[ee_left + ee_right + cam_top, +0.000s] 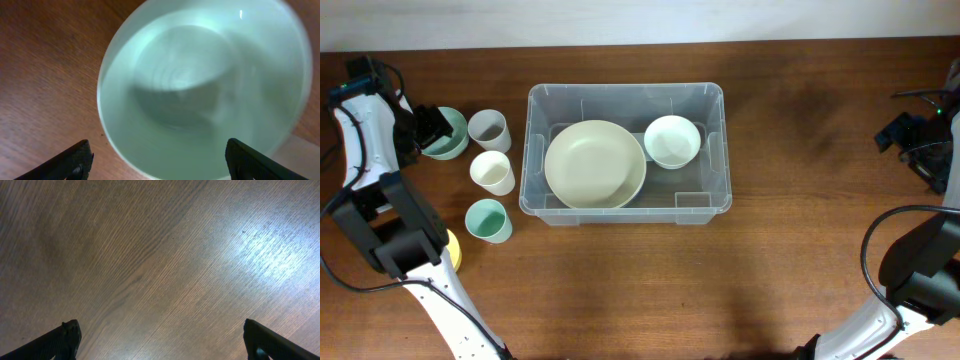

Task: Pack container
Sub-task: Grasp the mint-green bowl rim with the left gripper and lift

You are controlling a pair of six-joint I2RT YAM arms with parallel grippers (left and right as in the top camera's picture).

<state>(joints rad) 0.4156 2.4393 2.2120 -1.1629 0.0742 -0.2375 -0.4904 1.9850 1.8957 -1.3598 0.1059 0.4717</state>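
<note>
Fingers (75, 161) of L gripper (159, 150) spread wide over green bowl (200, 75); R gripper (160, 330) wide too, nothing held. Container (620, 90) mid-table, mouth up, long axis side to side in overhead, w/ plate (595, 164) & white bowl (672, 141) inside.

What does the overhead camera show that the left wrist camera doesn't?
Only overhead: the container holding a plate and white bowl, with a grey cup, white cup and teal cup beside it. Only left wrist: the inside of the green bowl close up, between open fingers. Both: that bowl, the left gripper over it, the table.
</note>
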